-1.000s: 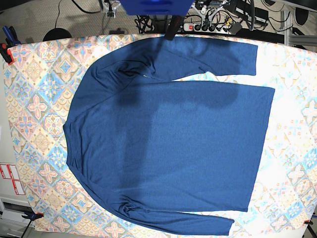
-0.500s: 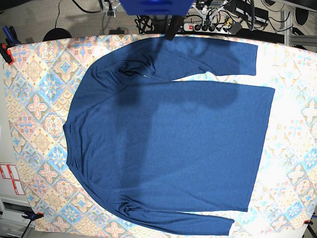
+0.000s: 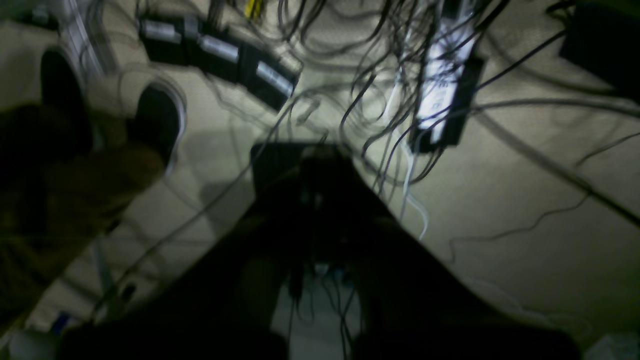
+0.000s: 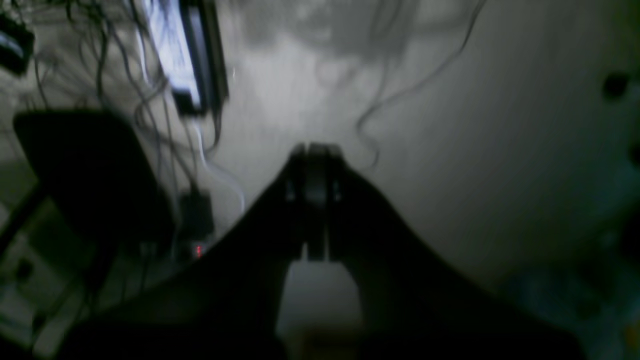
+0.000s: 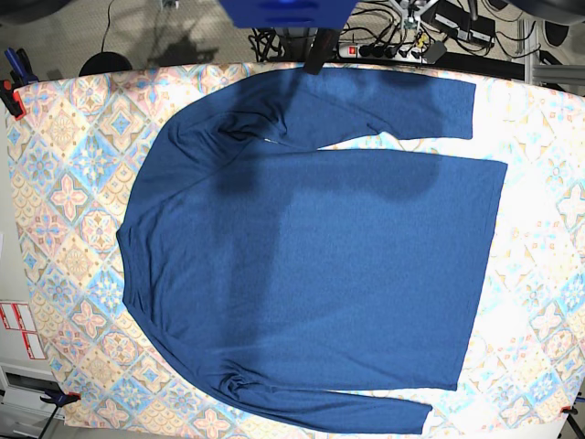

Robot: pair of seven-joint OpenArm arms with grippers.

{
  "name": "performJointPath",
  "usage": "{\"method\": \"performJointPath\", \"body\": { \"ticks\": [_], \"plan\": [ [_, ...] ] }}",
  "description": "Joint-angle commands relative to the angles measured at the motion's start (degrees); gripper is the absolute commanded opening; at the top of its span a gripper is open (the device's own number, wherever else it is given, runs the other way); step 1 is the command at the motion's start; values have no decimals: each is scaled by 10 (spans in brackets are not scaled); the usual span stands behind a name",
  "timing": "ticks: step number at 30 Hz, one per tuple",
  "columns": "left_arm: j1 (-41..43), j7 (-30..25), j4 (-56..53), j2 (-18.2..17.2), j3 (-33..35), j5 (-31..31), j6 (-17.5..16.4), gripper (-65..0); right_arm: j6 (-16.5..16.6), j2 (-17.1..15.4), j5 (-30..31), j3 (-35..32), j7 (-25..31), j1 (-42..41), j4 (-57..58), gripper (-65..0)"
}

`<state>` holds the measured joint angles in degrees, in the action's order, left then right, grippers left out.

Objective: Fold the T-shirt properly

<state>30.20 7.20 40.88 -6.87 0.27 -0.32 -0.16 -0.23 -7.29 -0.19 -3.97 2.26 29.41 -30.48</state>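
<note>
The T-shirt point(image 5: 311, 265) lay spread flat across the tabletop point(image 5: 55, 183), which was covered by a pastel tile-print cloth point(image 5: 64, 256). Its collar end pointed toward the left of the base view and its hem toward the right. One long sleeve ran along the far edge and the other along the near edge, both lying roughly parallel to the body. No fold had been made in the body, so the whole job appeared to be still ahead: sleeves to bring in, then the body to double over.

Neither arm was over the shirt. In the wrist views the left gripper point(image 3: 320, 165) and the right gripper point(image 4: 315, 150) both pointed down at the floor point(image 3: 525, 240) among loose cables point(image 3: 380, 75) and a power strip point(image 3: 440, 95), well away from the cloth. The right gripper's jaws were pressed together with nothing between them; the left one showed only as a dark blur, but it read as pressed together too, and empty.

Compared with a second before, the shirt had not shifted at all. Only the clutter of gear beyond the far edge of the tabletop looked different, some of it having gone from view at the top.
</note>
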Motion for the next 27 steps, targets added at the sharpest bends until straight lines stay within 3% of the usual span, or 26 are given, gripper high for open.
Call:
{"method": "performJointPath", "body": {
  "ticks": [1,6,14,17,27],
  "plan": [
    [29,2,21,-8,0,0,4,-650,-2,-7,1,1,2,25,-20,-650],
    [117,2,149,-26,1,0,4,-650,-2,-21,2,8,2,86,-127,-650],
    [229,4,327,-49,28,-1,4,-650,-2,-18,1,125,0,190,-307,-650],
    [272,4,410,-71,50,-2,4,-650,-2,-18,1,150,-44,236,-415,-650],
    [337,6,608,-75,47,-16,6,-650,-2,-17,1,184,-178,320,-733,-650]
  ]
}}
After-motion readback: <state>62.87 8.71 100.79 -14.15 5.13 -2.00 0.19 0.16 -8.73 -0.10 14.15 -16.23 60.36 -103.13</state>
